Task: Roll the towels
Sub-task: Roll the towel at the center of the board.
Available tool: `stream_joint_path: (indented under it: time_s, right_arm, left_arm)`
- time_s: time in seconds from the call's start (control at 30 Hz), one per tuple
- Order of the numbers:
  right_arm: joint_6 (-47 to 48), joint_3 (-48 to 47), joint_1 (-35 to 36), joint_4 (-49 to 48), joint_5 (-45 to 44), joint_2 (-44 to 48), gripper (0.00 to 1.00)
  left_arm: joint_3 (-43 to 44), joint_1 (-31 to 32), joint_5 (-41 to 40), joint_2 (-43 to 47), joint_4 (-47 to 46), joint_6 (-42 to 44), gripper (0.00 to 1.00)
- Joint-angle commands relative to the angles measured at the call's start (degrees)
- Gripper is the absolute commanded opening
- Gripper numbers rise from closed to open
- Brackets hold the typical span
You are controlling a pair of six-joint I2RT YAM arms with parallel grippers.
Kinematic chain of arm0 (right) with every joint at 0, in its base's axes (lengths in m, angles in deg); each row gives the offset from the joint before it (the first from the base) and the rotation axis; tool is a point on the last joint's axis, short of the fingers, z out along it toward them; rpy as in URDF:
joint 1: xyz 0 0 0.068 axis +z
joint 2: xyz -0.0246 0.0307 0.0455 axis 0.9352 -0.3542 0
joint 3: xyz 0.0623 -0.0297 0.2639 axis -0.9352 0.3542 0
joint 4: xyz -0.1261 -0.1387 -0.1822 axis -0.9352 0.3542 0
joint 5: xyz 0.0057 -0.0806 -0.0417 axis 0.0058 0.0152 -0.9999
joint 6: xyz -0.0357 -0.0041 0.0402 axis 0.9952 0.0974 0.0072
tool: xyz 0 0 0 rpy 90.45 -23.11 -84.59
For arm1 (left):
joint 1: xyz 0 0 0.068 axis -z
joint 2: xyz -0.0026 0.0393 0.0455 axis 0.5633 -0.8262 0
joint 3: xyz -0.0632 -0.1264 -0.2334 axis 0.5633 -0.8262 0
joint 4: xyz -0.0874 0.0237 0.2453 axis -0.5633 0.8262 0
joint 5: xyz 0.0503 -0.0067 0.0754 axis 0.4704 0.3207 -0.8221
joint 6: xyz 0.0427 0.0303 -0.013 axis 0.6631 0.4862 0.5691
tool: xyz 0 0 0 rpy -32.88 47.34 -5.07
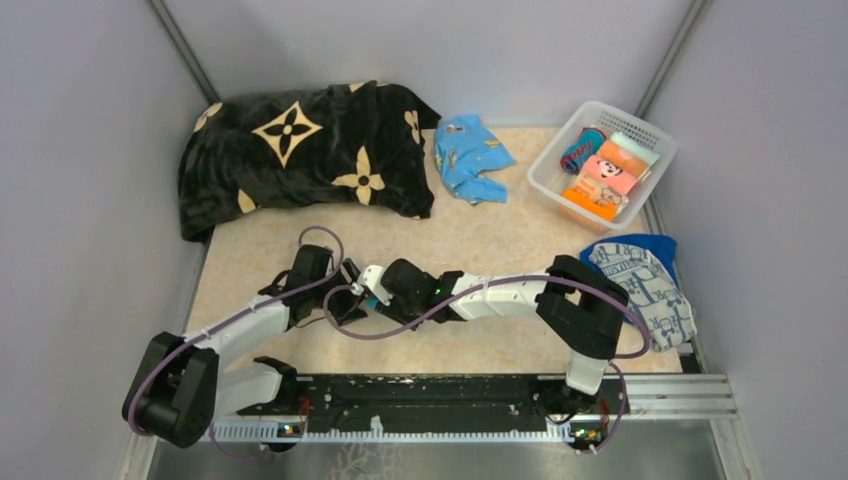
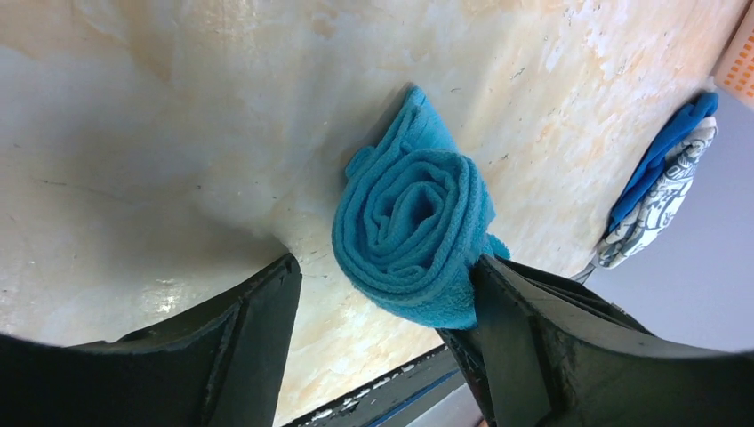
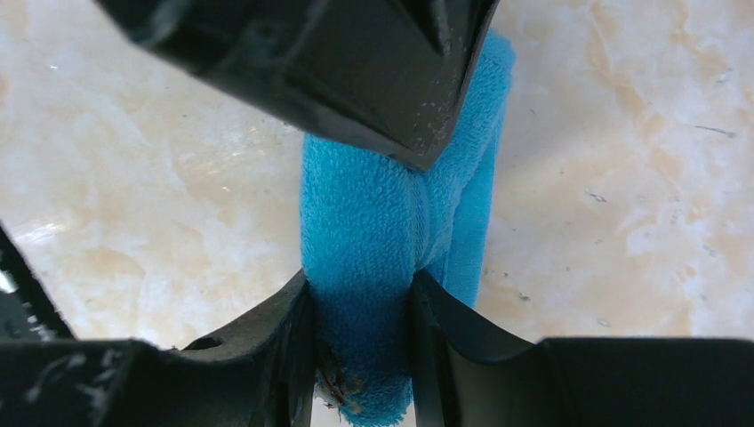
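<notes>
A small turquoise towel (image 2: 409, 227), rolled into a tight spiral, hangs just above the tabletop between both grippers. My right gripper (image 3: 360, 280) is shut on the roll, one finger pressed into each side. My left gripper (image 2: 387, 267) stands open around the roll's end. Its right finger (image 2: 516, 329) touches the cloth, and its left finger (image 2: 258, 329) is well clear. In the top view the two grippers meet at the table's near middle (image 1: 355, 288), hiding the roll. The white towel with dark-blue print (image 1: 650, 290) lies on the royal-blue towel (image 1: 640, 245) at the right edge.
A black blanket with cream flowers (image 1: 300, 150) fills the far left. A light-blue printed cloth (image 1: 470, 155) lies beside it. A white basket (image 1: 560, 145) with rolled cloths stands at the far right. The arms' mounting rail (image 1: 440, 395) runs along the near edge.
</notes>
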Motion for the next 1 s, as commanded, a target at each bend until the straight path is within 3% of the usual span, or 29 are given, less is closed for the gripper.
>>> stream_joint_path:
  time_s: [0.0, 0.2, 0.33, 0.47, 0.63, 0.97]
  right_arm:
    - [-3.87, 0.12, -2.7, 4.39, 16.68, -1.12, 0.26]
    - [-7.76, -0.52, -6.01, 3.07, 23.69, -3.59, 0.25]
    - [-9.2, -0.95, -6.33, 2.73, 23.0, -4.67, 0.26]
    - [-9.17, -1.26, -6.0, 3.34, 17.23, -3.64, 0.35]
    - [-6.85, -3.31, -3.44, 4.89, 5.84, -2.33, 0.53]
    - [-2.5, -9.2, 3.26, 7.57, -7.59, -5.51, 0.62]
  left_arm:
    - [1.19, 0.11, -2.99, -0.64, 3.57, 2.23, 0.77]
    - [2.14, 0.11, -2.56, -6.63, -0.01, 2.19, 0.7]
    - [2.78, 0.09, -1.97, -10.95, -1.28, 2.58, 0.58]
    - [2.85, 0.11, -2.13, -12.88, -1.24, 2.97, 0.5]
    - [3.08, 0.12, -3.01, -13.83, 0.48, 3.75, 0.43]
    - [4.33, 0.17, -3.87, -15.77, 2.81, 5.2, 0.44]
